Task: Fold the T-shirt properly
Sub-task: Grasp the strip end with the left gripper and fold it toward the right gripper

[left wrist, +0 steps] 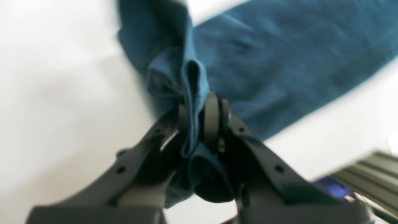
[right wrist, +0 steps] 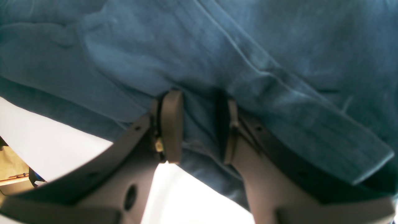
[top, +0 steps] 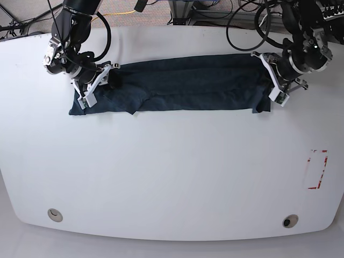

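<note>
My left gripper (left wrist: 199, 124) is closed on a bunched fold of the T-shirt (left wrist: 279, 62); in its wrist view the cloth is squeezed between the two pads and some of it hangs below them. My right gripper (right wrist: 199, 127) has its pads a little apart with cloth filling the gap between them, so I judge it is also clamped on the shirt, at a bunched part of its body.

From the base view, the left gripper (top: 273, 86) holds one short end of the T-shirt (top: 183, 86) and the right gripper (top: 94, 86) holds it some way in from the opposite short end. The shirt lies between them as a long narrow band on the white table (top: 172, 172), already folded along its length. Its long axis runs straight from one gripper to the other, parallel to the far table edge.

So the left arm is nearer to its own end than the right arm is. I think the coming move is to carry one end along this axis onto the other end.
</note>
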